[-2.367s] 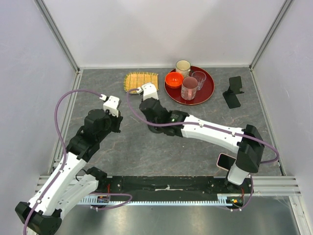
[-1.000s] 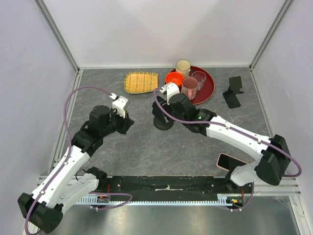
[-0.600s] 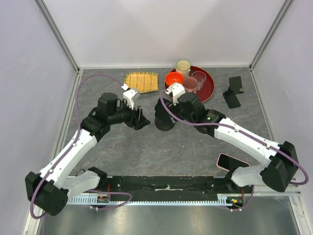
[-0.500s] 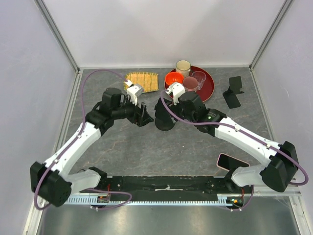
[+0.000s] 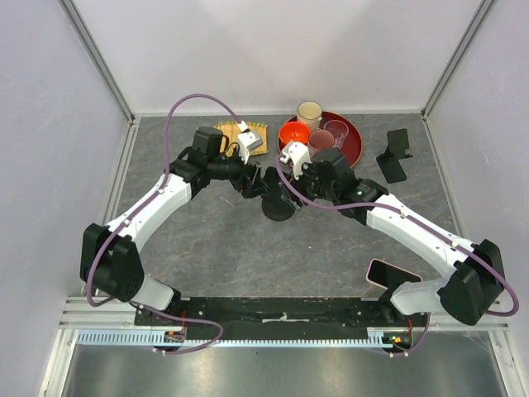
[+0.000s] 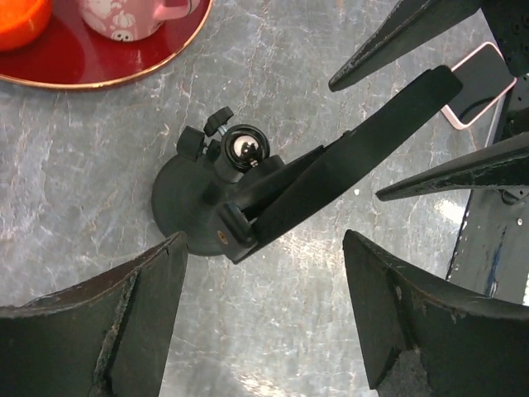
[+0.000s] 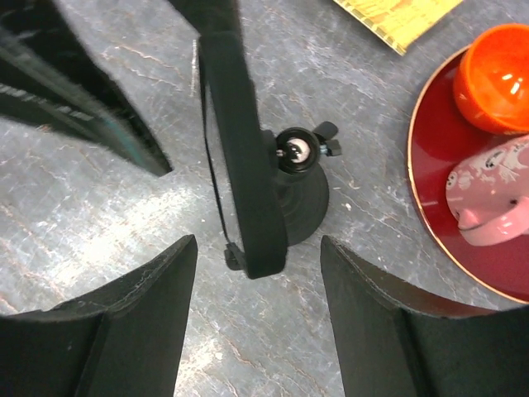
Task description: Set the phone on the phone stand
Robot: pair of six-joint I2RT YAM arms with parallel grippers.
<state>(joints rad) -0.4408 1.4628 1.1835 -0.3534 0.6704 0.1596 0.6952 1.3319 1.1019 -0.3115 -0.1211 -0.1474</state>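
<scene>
left pincer (image 6: 264,238) reached the black tilted phone stand (image 6: 273,186).

No text, label, brand name, number or sign can be read in any view. The only printing seen is on the pink mug (image 6: 124,16), on the red tray (image 6: 99,74). It consists of small white figures, not lettering. The phone stand (image 6: 273,194) shows plain black surfaces with no marking that can be read.
</scene>
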